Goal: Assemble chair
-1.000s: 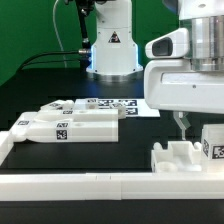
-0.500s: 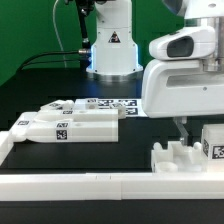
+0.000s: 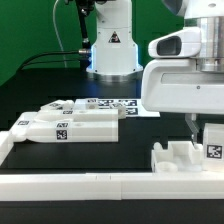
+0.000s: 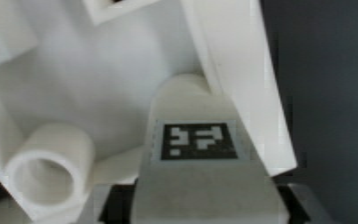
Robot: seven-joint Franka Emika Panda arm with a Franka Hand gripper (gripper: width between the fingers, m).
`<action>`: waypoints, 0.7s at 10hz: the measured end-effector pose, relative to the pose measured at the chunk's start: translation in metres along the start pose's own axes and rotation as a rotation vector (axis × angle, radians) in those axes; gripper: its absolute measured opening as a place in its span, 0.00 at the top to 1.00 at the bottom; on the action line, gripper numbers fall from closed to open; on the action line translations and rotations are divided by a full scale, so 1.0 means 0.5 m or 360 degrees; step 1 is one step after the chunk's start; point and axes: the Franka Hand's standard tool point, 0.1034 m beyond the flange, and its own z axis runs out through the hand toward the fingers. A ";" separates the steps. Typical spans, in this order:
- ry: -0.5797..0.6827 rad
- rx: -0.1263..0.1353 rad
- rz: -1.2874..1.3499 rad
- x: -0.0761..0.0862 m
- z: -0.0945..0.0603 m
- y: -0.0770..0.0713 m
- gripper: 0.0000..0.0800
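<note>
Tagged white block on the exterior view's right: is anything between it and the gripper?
Nothing visible does. In the wrist view the tagged white block sits straight between the jaws of the gripper, with no other part in the gap. Whether the jaws already touch it cannot be told.

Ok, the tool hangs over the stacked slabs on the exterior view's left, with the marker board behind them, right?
No. The tool hangs over the white part on the exterior view's right, not over the stacked slabs on its left. The marker board does lie behind those slabs. The exterior view shows this.
</note>
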 end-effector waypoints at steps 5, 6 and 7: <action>-0.0035 -0.0009 0.1075 -0.005 -0.001 0.003 0.64; -0.0036 -0.0009 0.1145 -0.005 -0.001 0.003 0.64; -0.0039 -0.0009 0.1273 -0.006 -0.001 0.002 0.64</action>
